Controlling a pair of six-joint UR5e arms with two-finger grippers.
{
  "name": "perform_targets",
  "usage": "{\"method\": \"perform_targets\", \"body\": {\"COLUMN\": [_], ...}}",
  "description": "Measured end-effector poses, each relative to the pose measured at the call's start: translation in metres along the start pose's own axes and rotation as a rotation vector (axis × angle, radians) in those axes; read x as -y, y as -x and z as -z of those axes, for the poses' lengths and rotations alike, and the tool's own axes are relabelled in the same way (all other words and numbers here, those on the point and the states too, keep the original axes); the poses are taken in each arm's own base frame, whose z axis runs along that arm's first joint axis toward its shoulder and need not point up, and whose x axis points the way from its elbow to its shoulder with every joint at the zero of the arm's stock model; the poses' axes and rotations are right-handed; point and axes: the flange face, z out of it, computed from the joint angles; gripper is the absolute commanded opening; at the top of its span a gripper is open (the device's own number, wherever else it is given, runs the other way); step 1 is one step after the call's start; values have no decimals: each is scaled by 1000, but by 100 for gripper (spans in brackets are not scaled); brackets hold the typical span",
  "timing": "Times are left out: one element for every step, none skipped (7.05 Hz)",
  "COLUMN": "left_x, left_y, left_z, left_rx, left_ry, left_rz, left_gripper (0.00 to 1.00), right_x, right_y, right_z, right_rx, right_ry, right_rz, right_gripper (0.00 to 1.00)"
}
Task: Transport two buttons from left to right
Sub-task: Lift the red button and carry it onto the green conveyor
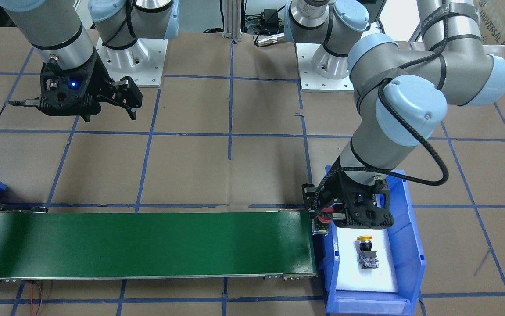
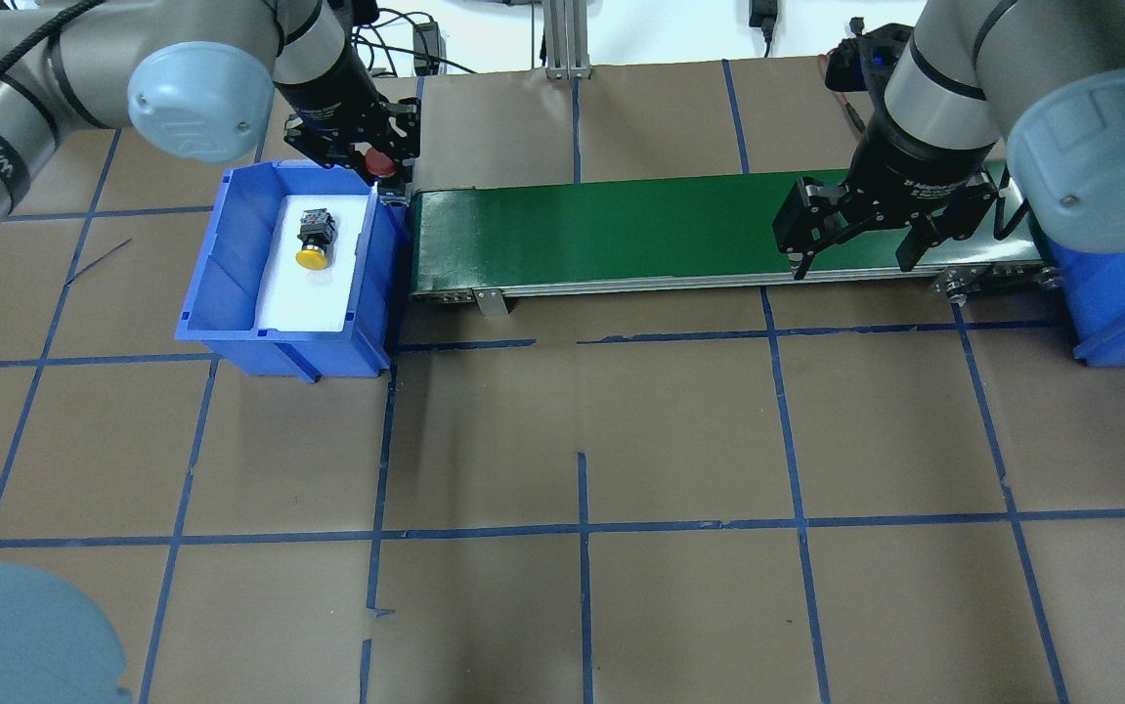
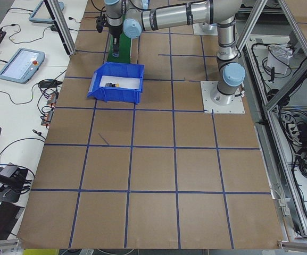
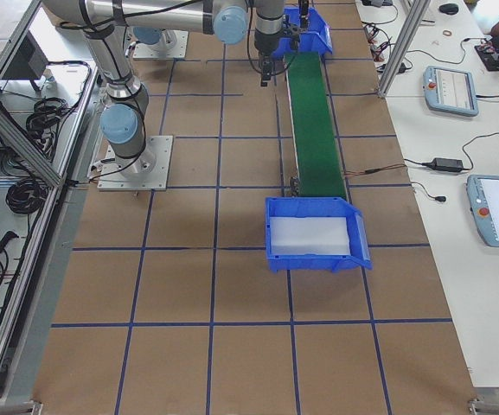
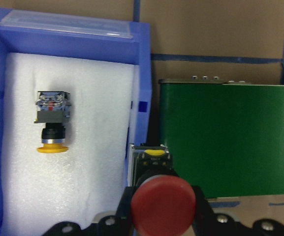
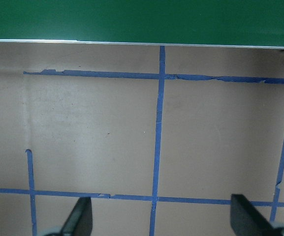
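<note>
My left gripper [image 2: 381,168] is shut on the red mushroom-cap button [image 2: 382,163]. It holds the button over the blue bin's wall, at the left end of the green conveyor belt [image 2: 621,230]. In the left wrist view the red cap [image 5: 162,206] sits between the fingers, above the gap between the bin and the belt [image 5: 230,137]. The yellow-cap button [image 2: 313,240] lies on its side on white foam in the left blue bin [image 2: 230,254]; it also shows in the left wrist view [image 5: 52,125]. My right gripper [image 2: 855,259] is open and empty, above the table beside the belt's right part.
A second blue bin [image 2: 1109,313] with white foam stands at the belt's right end; it also shows in the exterior right view [image 4: 314,233]. Brown paper with blue tape lines covers the table [image 2: 582,440]. The arm bases stand at the near side.
</note>
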Motion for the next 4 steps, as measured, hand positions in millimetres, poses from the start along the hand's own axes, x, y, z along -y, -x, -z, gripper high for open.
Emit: {"method": "perform_targets", "body": {"left_x": [5,9,12,13], "left_y": [-10,-15,-17,-18], "left_z": [-17,-34,-48,-57], "left_rx": [-2,-3,-4,-4], "left_ry": [11,22,34,44], "left_rz": [-9,-4,10,25], "left_gripper": [27,26,26,26], "right_x": [0,0,1,1], "right_y": [0,-1,-2,-3], "right_z": [0,0,0,-1], "right_rx": [2,2,-1,-4], "right_ry": [0,0,1,4], "right_rz": [1,0,-2,-5], "right_gripper": [100,100,100,100]}}
